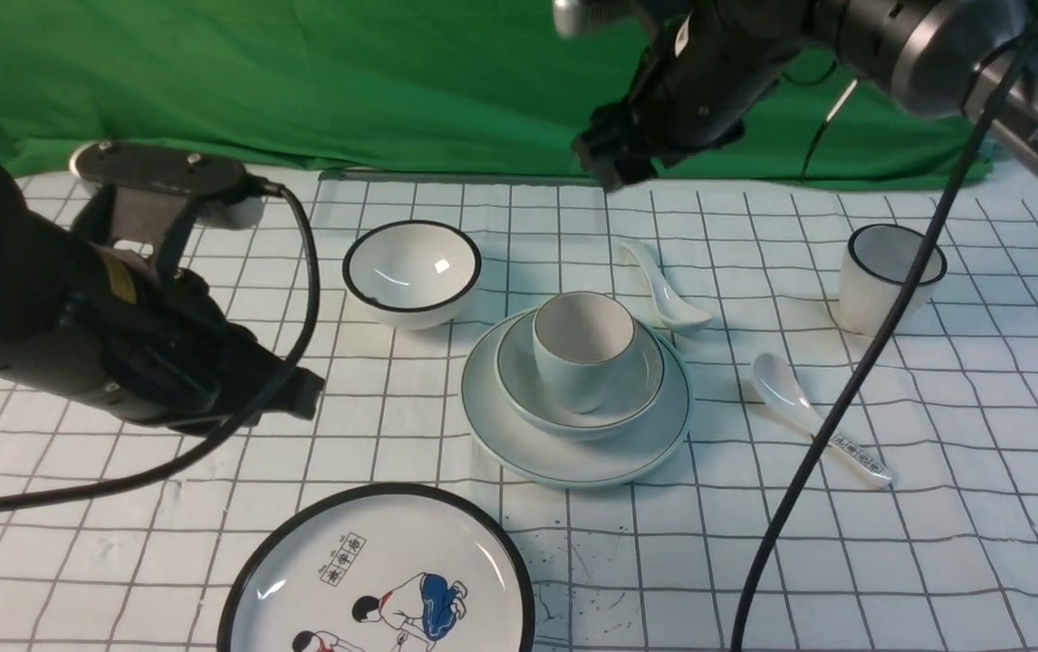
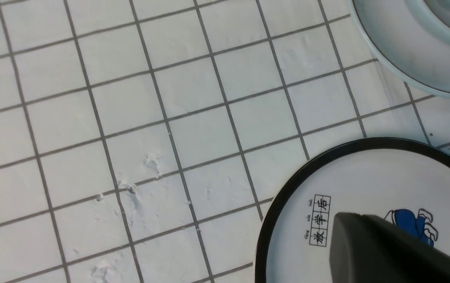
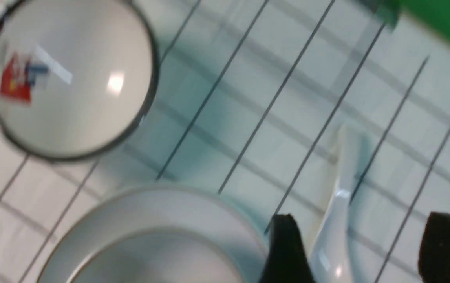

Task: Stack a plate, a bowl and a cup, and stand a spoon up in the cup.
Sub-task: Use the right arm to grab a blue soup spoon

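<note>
The pale plate (image 1: 519, 444) lies mid-table with the shallow bowl (image 1: 646, 376) on it and the handleless cup (image 1: 578, 353) upright in the bowl. The plain white spoon (image 1: 664, 290) lies flat on the cloth just behind and right of the plate, touching nothing I can see. My right gripper (image 1: 610, 167) hangs high above it, open. In the right wrist view the spoon (image 3: 335, 236) shows below and between the spread fingers of that gripper (image 3: 362, 251). My left gripper (image 1: 302, 394) is shut and empty, left of the stack.
A black-rimmed bowl (image 1: 411, 272) stands back left, a black-rimmed cup (image 1: 890, 276) back right. A spoon with writing on its handle (image 1: 813, 421) lies right of the stack. A cartoon plate (image 1: 374, 580) sits at the front edge, under my left fingers (image 2: 342, 224). The right arm's cable (image 1: 845, 389) hangs over the written spoon.
</note>
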You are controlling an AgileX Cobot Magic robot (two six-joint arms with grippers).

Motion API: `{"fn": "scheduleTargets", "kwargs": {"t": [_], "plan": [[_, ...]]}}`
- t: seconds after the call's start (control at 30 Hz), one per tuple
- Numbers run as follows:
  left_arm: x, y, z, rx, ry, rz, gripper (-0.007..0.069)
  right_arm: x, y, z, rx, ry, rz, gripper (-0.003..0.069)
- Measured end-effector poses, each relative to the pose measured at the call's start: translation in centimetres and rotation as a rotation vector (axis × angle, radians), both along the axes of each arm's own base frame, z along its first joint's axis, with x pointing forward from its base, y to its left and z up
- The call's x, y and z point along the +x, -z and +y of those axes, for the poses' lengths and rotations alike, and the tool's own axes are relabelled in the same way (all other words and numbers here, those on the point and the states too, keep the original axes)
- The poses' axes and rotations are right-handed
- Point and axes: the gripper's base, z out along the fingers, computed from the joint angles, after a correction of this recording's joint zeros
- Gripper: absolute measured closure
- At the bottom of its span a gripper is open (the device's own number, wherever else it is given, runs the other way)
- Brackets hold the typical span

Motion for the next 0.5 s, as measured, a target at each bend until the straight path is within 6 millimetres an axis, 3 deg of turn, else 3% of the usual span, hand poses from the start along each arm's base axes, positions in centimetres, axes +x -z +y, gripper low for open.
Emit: {"fn": "scheduleTargets", "kwargs": {"t": [0.07, 0.17, 0.23, 0.33, 0.5], "plan": [[0.0, 0.0, 0.0, 0.0, 0.0, 0.0, 0.0622, 1.2, 0.6, -0.7, 0.016, 0.022, -0.036, 0.0192], [-0.1, 0.1, 0.0, 0.004, 0.0, 0.01, 0.0622, 2.9, 3.2, -1.7, 0.006, 0.052, -0.018, 0.0192], [-0.3, 0.2, 0.1, 0.015, 0.0, 0.039, 0.0622, 4.5, 6.9, -2.9, -0.006, 0.094, 0.035, 0.0192], [-0.5, 0.3, 0.2, 0.026, 0.0, 0.068, 0.0622, 5.6, 10.3, -3.6, 0.007, 0.127, 0.089, 0.0192], [-0.7, 0.4, 0.2, 0.012, -0.016, 0.085, 0.0622, 6.4, 12.9, -3.4, 0.038, 0.123, 0.104, 0.0193]]}}
